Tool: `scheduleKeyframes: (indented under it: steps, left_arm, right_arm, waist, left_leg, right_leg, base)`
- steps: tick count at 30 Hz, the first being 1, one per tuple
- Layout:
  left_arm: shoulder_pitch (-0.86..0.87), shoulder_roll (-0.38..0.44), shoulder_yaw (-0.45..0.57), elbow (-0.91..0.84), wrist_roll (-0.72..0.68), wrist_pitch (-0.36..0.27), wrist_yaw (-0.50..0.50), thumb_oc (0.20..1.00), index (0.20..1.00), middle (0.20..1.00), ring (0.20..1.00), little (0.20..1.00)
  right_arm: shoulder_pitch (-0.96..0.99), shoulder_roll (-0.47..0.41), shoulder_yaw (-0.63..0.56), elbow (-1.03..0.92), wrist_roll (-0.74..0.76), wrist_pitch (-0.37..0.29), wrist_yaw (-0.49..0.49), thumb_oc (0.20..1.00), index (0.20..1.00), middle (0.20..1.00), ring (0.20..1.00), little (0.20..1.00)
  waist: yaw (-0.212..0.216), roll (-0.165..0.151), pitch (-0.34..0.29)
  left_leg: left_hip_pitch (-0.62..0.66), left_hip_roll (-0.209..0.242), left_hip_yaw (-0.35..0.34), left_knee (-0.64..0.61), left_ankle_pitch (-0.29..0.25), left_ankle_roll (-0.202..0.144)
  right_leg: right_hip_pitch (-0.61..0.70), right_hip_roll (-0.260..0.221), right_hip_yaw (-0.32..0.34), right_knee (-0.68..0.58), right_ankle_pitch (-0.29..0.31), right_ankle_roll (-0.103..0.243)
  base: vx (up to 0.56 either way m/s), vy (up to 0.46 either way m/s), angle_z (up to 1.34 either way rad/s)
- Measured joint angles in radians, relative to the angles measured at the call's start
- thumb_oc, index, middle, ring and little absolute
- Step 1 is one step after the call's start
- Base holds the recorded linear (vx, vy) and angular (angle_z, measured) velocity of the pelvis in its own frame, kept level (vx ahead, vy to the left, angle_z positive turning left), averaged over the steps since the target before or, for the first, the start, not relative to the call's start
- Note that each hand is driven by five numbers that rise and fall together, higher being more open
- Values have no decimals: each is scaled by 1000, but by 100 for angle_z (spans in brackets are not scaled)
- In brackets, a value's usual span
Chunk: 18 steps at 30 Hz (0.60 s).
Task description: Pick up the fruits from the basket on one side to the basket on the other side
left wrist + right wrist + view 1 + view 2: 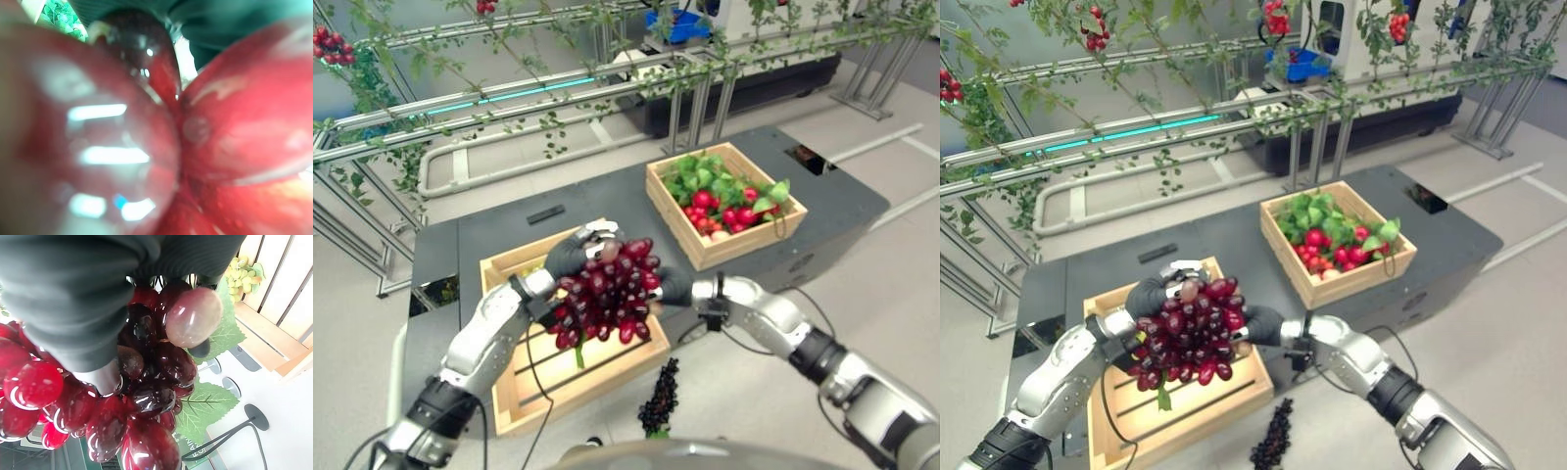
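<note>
On the dark table stand two wooden crates, well apart: the near crate, slatted and almost bare, on the robot's left, and the far crate on the right, heaped with small red fruits and green leaves. Above the near crate's right part, a large bunch of dark red grapes hangs between both hands, clear of the slats. From the left, the left hand reaches over the top of the bunch, its dark cover and fingers curled down onto the upper grapes. From the right, the right hand presses against the bunch's side; its wrist view shows the dark cover against the grapes and a green leaf under them, but whether its fingers grip cannot be told. A small pale green bunch lies inside the near crate. Below the table's near edge, a black grape bunch lies on the floor.
</note>
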<state>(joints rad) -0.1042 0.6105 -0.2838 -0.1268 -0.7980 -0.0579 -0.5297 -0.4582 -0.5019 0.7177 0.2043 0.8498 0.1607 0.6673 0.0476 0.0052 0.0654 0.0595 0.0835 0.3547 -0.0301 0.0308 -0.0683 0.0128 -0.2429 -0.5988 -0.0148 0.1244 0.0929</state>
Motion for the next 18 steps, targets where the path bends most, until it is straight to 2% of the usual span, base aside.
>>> scheduleKeyframes:
  steps: [18]
  left_arm:
    - [6, 0, 0, 0, 0, 0, -1, 200, 200, 200, 200, 200]
  right_arm:
    - [9, 0, -1, 0, 1, 0, 0, 200, 200, 200, 200, 200]
  waist:
    - [-1, 0, 0]
  left_leg:
    - [0, 0, 0, 0, 0, 0]
  right_leg:
    - [0, 0, 0, 0, 0, 0]
  base:
    - [0, 0, 0]
